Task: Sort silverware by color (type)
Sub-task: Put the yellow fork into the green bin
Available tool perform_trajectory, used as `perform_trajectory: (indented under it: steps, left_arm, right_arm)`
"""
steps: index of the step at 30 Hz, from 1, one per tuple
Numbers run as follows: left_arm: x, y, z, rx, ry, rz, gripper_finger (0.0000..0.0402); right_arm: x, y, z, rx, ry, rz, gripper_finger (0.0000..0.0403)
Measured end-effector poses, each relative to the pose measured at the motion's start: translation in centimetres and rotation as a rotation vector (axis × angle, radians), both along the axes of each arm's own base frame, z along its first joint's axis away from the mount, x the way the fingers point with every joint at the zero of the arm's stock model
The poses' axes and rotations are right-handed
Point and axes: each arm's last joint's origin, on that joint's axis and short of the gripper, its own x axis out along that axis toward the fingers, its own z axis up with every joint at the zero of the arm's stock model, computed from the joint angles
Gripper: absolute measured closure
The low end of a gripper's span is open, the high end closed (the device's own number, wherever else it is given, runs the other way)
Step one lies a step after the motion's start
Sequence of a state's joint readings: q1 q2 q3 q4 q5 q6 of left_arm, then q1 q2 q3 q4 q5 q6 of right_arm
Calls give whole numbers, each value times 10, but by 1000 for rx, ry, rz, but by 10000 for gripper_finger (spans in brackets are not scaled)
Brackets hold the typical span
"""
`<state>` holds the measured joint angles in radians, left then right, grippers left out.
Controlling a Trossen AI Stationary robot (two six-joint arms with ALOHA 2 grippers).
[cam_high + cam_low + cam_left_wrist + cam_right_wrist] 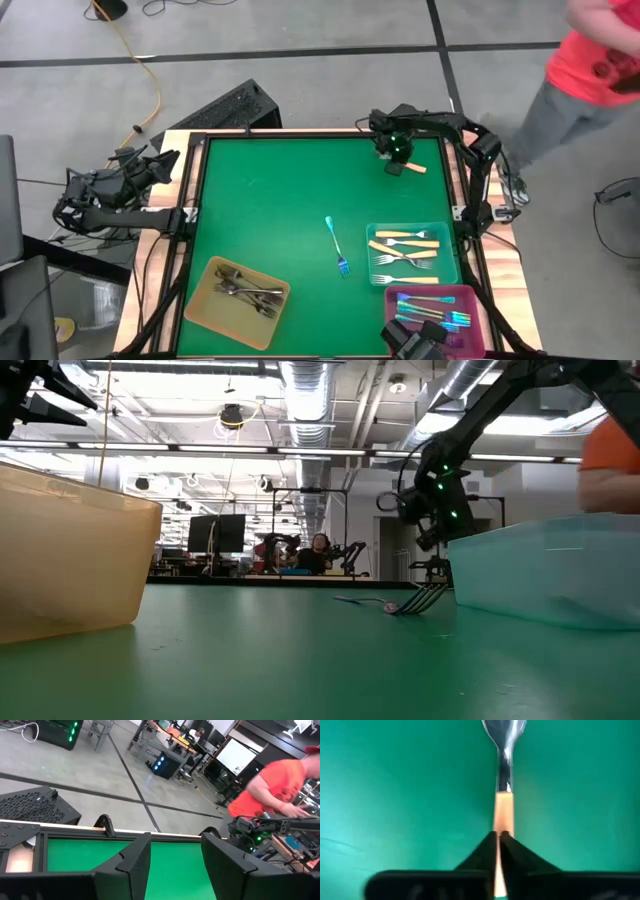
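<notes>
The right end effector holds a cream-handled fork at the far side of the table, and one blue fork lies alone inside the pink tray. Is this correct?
Not quite. The lone blue fork lies on the green table, outside the pink tray, as the high view shows. The rest is right: the right end effector is shut on the cream-handled fork at the far side.

No text, label, brand, number or sign can be read in any view, neither on the table, the trays, the arms nor the room behind.
</notes>
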<state>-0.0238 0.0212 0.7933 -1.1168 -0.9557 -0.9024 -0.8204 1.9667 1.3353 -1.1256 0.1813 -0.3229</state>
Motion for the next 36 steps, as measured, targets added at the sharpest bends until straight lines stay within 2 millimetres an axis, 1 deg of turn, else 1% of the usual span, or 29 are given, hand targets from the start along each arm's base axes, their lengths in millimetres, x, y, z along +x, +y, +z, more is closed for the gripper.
perform_trajectory:
  steps: [2,3,6,9,11,13,15,19,22,24,26,29,31,32,36]
  left_arm:
    - [0,0,0,0,0,1,243]
    - [0,0,0,1,1,1,243]
    - [0,0,0,3,4,0,243]
    - [0,0,0,3,6,0,243]
    - [0,0,0,3,6,0,243]
    - [0,0,0,3,7,0,243]
    - [0,0,-1,2,10,0,243]
    - [-1,0,-2,-1,29,-2,243]
    - [-1,0,-4,-12,30,-1,243]
    - [-2,0,-5,-15,39,-1,243]
    - [-2,0,-5,-17,47,-3,243]
    - [-3,0,-7,-19,64,-1,243]
    - [-3,0,-8,-20,76,0,243]
    - [-3,0,-9,-20,81,0,243]
    - [-3,0,-8,-20,80,1,243]
  right_arm:
    - [6,-1,8,15,-41,6,383]
    - [10,0,11,26,-67,15,388]
    - [27,4,23,80,-190,22,378]
    - [50,11,42,120,-334,44,375]
    - [62,16,57,74,-364,41,387]
    - [69,16,68,-37,-332,11,390]
    - [68,10,73,-117,-318,-88,388]
    - [64,-7,70,-222,-379,-393,390]
    - [68,-11,67,-331,-414,-549,390]
    - [70,-11,67,-407,-398,-580,390]
    - [64,-12,68,-466,-336,-598,390]
    - [49,-16,65,-462,-233,-637,390]
    - [44,-17,63,-472,-193,-694,390]
    - [44,-16,63,-473,-191,-728,390]
    - [58,-10,63,-497,-265,-765,390]
